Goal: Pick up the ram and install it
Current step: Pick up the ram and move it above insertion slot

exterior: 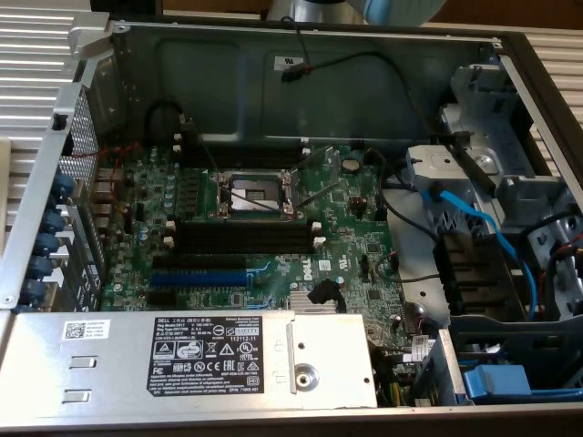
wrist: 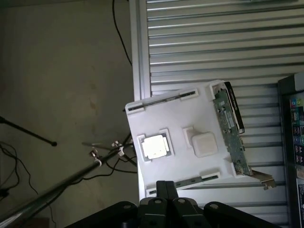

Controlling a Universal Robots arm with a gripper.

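1. Wrist view: gripper (wrist: 166, 184) has its black fingers pressed together, fully closed, w/ nothing between them. Its body is cut off by the frame edge.
2. The tips lie over the rim of a white tray (wrist: 190, 114) on a slatted metal table (wrist: 213, 47). They are well above it, not touching it.
3. Ram (wrist: 190, 181): a long thin grey-green stick standing on edge in white clips along the tray rim nearest the gripper, just beside the tips in the picture. It is seen edge-on, so label & chips can't be made out.
4. A second stick (wrist: 164, 100), darker, sits in clips along the opposite rim. Hard to say if it's the same kind.
5. Also in the tray: a square silver chip (wrist: 153, 146), a white square block (wrist: 204, 144), and a green card (wrist: 231, 130) w/ a metal bracket along a side rim, its bracket end sticking out past the tray.
6. Exterior view: an open PC case w/ a motherboard (exterior: 346, 228). Black memory slots (exterior: 246, 235) lie between the CPU socket (exterior: 251, 193) and a blue expansion slot (exterior: 202, 275).
7. A power supply box (exterior: 219, 355) hides the board's near part, and the robot arm (exterior: 383, 9) is cut off at the frame edge.
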